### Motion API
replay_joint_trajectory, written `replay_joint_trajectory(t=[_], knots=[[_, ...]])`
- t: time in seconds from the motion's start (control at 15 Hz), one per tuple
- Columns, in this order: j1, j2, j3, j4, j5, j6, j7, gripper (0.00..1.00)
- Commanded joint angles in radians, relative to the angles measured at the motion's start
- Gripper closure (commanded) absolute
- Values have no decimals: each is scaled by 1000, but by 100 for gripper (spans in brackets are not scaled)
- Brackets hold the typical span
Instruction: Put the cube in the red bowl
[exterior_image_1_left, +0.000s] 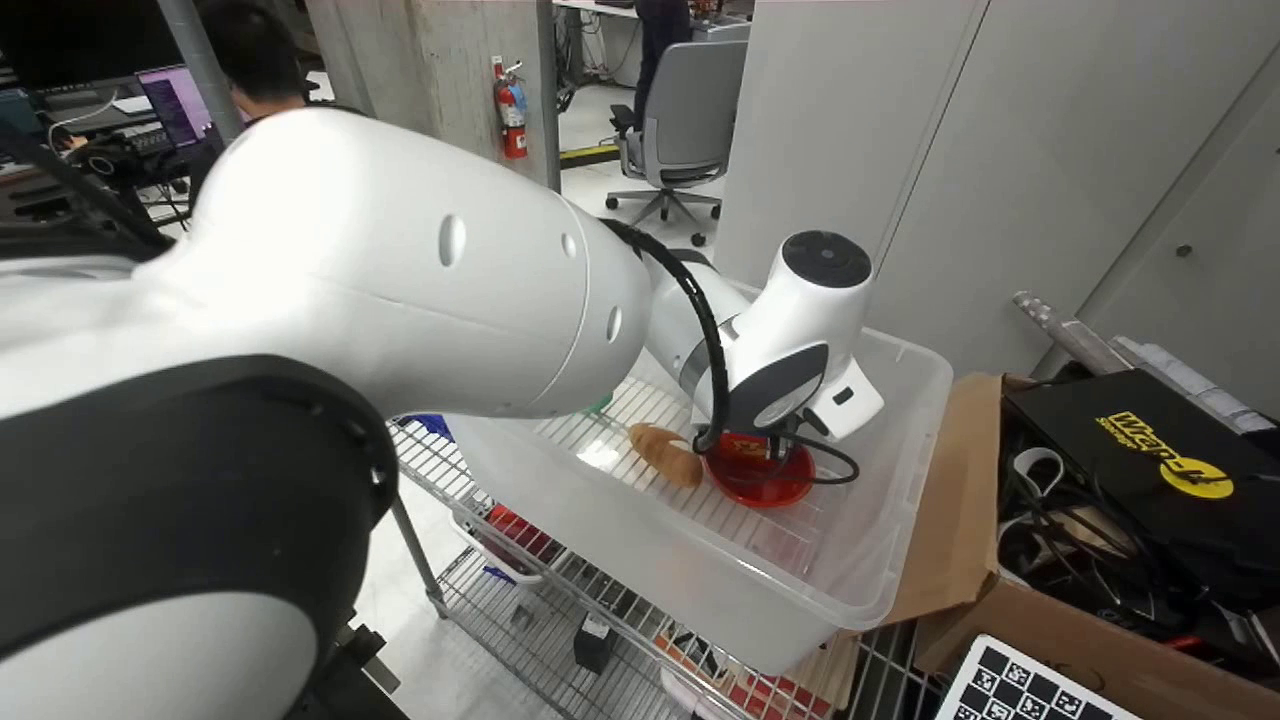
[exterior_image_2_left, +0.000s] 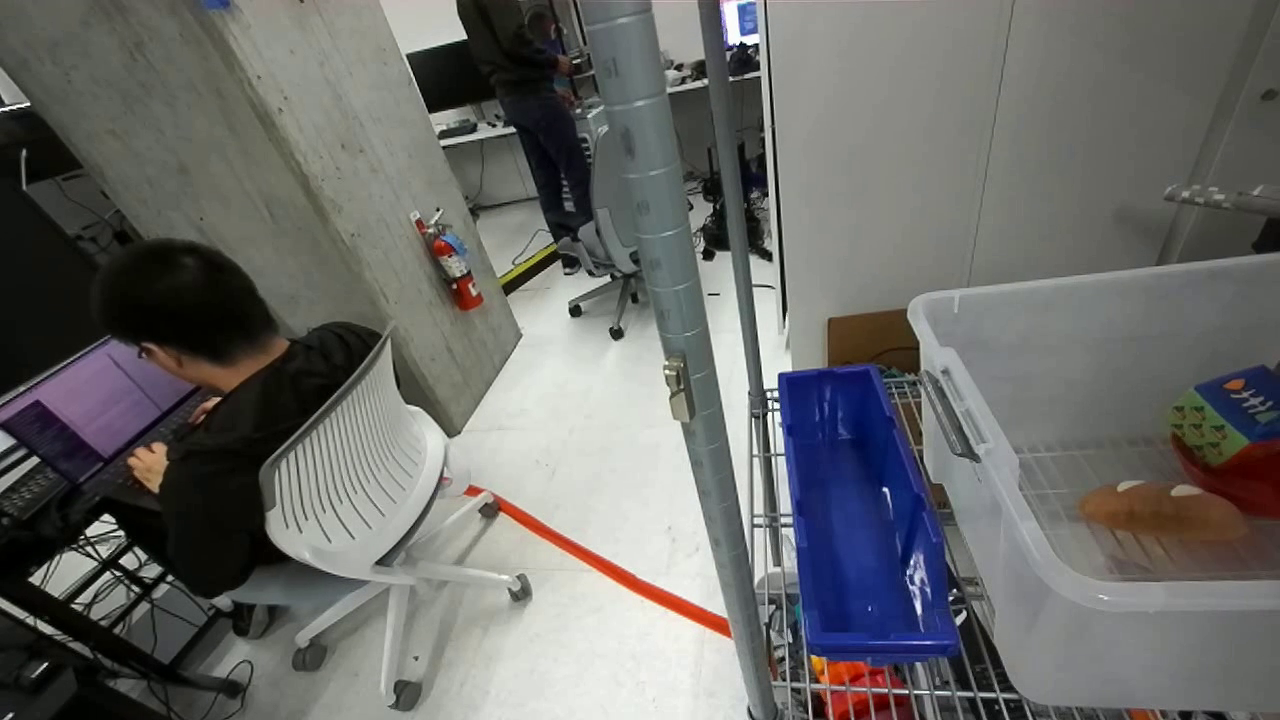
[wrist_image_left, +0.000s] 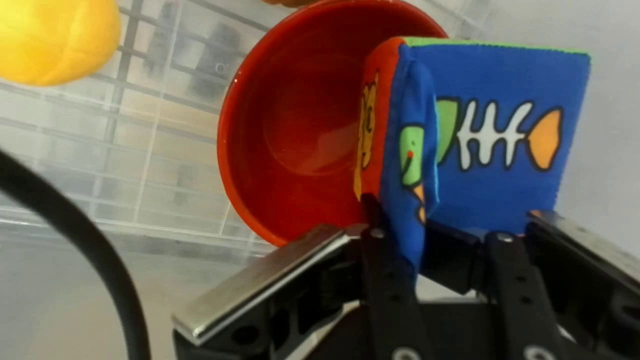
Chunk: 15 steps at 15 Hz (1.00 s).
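The cube (wrist_image_left: 500, 135) is a soft cloth block with blue, red-orange and green faces; a fishbone is drawn on the blue face. The red bowl (wrist_image_left: 295, 115) is round and glossy, and the cube covers its right part in the wrist view. My gripper (wrist_image_left: 407, 230) is shut on a blue fold at the cube's edge. In an exterior view the cube (exterior_image_2_left: 1225, 415) sits tilted over the bowl (exterior_image_2_left: 1235, 485). In an exterior view the bowl (exterior_image_1_left: 765, 490) is partly hidden by my gripper (exterior_image_1_left: 780, 447). I cannot tell whether the cube touches the bowl.
A clear plastic bin (exterior_image_1_left: 640, 530) with high walls surrounds the bowl. A tan-orange lumpy piece (exterior_image_2_left: 1160, 512) lies beside the bowl. A yellow piece (wrist_image_left: 55, 40) shows in the wrist view. A blue bin (exterior_image_2_left: 860, 520) and a cardboard box (exterior_image_1_left: 950, 510) stand outside.
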Motion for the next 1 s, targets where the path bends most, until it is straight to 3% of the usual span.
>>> replay_joint_trajectory(t=[0.0,0.8,0.87,0.93], knots=[[8,28,-20,34,-8,-56,77,99],[23,-5,-42,7,-22,-137,295,99],[23,-3,-41,12,-25,-143,305,71],[22,-2,-40,16,-25,-150,317,70]])
